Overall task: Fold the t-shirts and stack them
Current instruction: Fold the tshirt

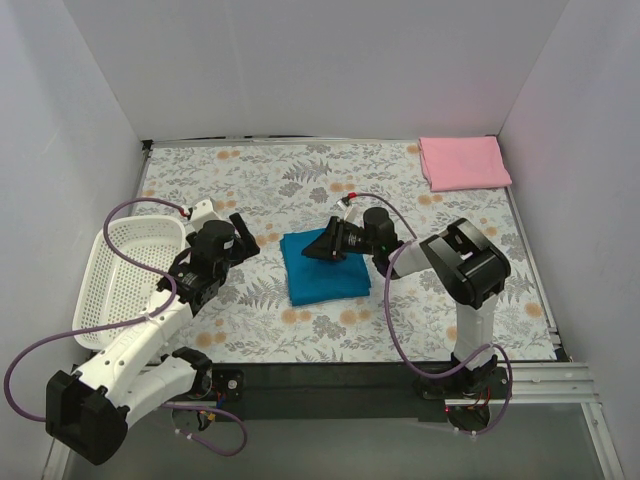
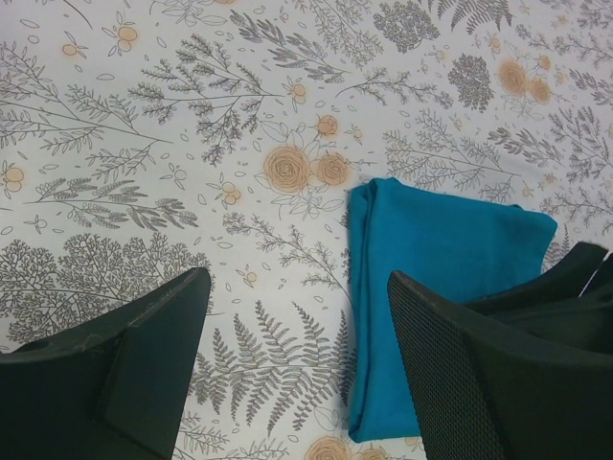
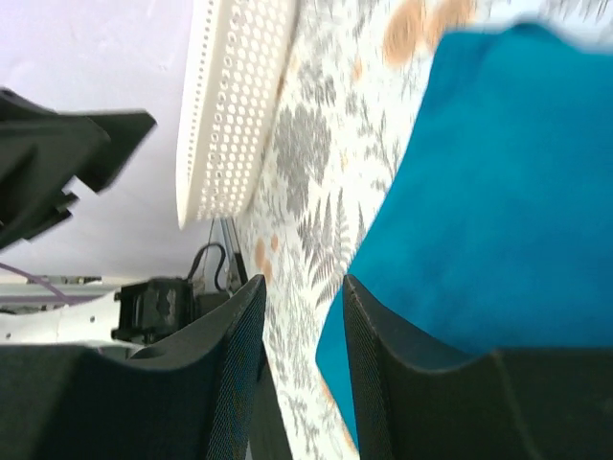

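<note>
The teal-blue t-shirt [image 1: 325, 270] lies folded into a rectangle at the middle of the table; it also shows in the left wrist view [image 2: 445, 254] and the right wrist view [image 3: 508, 192]. The light pink t-shirt [image 1: 463, 162] lies folded at the back right corner. My right gripper [image 1: 312, 249] hovers over the teal shirt's upper part, its jaws a little apart and empty [image 3: 302, 283]. My left gripper [image 1: 244, 237] is open and empty, just left of the teal shirt, jaws wide apart over the bare cloth [image 2: 297, 278].
A white plastic lattice basket [image 1: 120, 285] stands at the left edge, beside the left arm; it also shows in the right wrist view [image 3: 235, 96]. The table carries a floral-print cover [image 1: 440, 330]. White walls close in the back and both sides.
</note>
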### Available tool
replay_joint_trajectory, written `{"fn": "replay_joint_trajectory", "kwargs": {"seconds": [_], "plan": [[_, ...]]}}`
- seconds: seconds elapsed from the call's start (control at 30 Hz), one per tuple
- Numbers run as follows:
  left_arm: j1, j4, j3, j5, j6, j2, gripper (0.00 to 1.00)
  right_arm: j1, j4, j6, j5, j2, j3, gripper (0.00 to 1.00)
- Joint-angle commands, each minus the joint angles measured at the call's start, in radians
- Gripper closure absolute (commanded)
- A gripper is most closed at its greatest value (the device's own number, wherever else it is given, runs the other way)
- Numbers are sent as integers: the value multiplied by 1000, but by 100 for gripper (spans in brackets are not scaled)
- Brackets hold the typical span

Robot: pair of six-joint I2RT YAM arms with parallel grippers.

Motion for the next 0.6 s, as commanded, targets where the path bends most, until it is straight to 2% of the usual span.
{"fn": "replay_joint_trajectory", "kwargs": {"seconds": [0.0, 0.27, 0.57], "plan": [[9, 8, -1, -1, 14, -5, 26, -33, -6, -25, 9, 55, 63, 55], [14, 11, -3, 16, 19, 1, 26, -60, -8, -28, 20, 200, 63, 56], [15, 38, -8, 109, 37, 16, 27, -163, -11, -45, -63, 55, 90, 56]]}}
